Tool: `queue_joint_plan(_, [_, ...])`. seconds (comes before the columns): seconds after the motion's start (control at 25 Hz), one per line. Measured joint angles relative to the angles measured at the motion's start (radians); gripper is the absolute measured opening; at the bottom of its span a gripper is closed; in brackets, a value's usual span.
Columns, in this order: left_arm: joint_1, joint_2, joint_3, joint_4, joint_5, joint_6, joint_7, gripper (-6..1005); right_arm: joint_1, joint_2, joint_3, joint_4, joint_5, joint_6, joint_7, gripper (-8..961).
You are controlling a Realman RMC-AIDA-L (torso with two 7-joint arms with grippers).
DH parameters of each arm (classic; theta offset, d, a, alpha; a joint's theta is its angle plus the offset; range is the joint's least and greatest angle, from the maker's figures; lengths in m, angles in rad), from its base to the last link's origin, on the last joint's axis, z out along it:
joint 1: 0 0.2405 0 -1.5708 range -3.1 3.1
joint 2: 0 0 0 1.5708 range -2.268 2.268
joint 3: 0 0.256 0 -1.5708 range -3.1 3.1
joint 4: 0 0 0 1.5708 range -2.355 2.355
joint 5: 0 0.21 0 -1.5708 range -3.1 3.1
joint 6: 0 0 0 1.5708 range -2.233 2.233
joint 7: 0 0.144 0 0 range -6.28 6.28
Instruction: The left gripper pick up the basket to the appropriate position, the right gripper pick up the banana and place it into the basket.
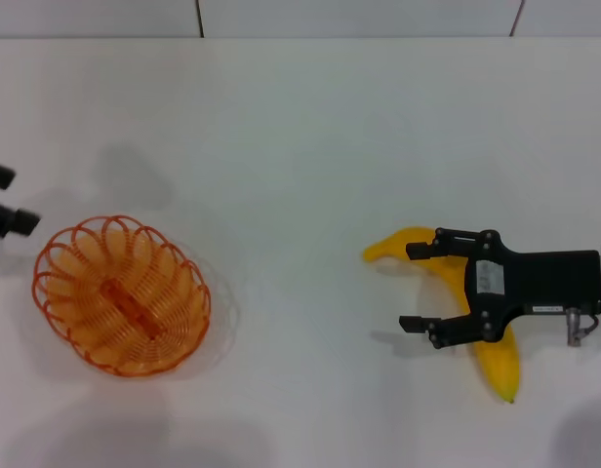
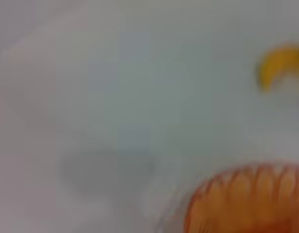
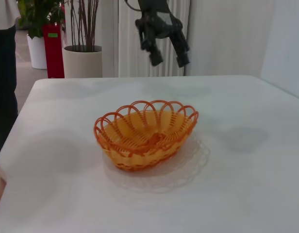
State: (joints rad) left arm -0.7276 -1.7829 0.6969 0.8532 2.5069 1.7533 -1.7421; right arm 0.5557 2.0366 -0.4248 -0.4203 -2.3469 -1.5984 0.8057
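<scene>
The orange wire basket [image 1: 174, 283] stands empty on the white table at the left; it also shows in the right wrist view [image 3: 147, 133] and, blurred, in the left wrist view [image 2: 246, 204]. My left gripper [image 1: 8, 200] is at the far left edge, just beside the basket and apart from it. The right wrist view shows the left gripper [image 3: 168, 59] hanging above and behind the basket, fingers open, holding nothing. The yellow banana [image 1: 500, 356] lies on the table at the right, and the banana [image 2: 280, 63] shows again here. My right gripper [image 1: 414, 288] is open over its curved middle.
The white table [image 1: 300, 146] spreads wide between basket and banana. Beyond its far edge in the right wrist view stand potted plants [image 3: 81, 53], a red stand [image 3: 53, 48] and a person [image 3: 4, 73] at the table's side.
</scene>
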Motion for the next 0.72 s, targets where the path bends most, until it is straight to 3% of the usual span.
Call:
queue_joint_plan(0.12, [-0.004,-0.014,0.104,0.091,0.025,0.0,-0.015,847,0.002,0.0,0.0,0.0,0.0,0.0,0.001,893])
queue_joint_plan(0.28, [-0.006,-0.063,0.151,0.18,0.034,-0.012,-0.002,844,0.004,-0.001,0.0,0.001,0.0,0.0,0.001,893])
queue_joint_plan(0.48, [-0.008,-0.128,0.168,0.182,0.107,-0.075,0.055,841,0.011,0.001,0.0,0.002,0.0,0.0,0.001,893])
queue_joint_plan(0.52, [-0.004,-0.148,0.176,0.173,0.135,-0.103,0.067,840,0.012,0.002,0.0,0.003,0.0,0.0,0.001,893])
queue_joint_plan(0.72, [-0.003,-0.207,0.18,0.123,0.217,-0.242,0.103,837,0.012,0.002,0.0,0.011,0.0,0.0,0.001,893])
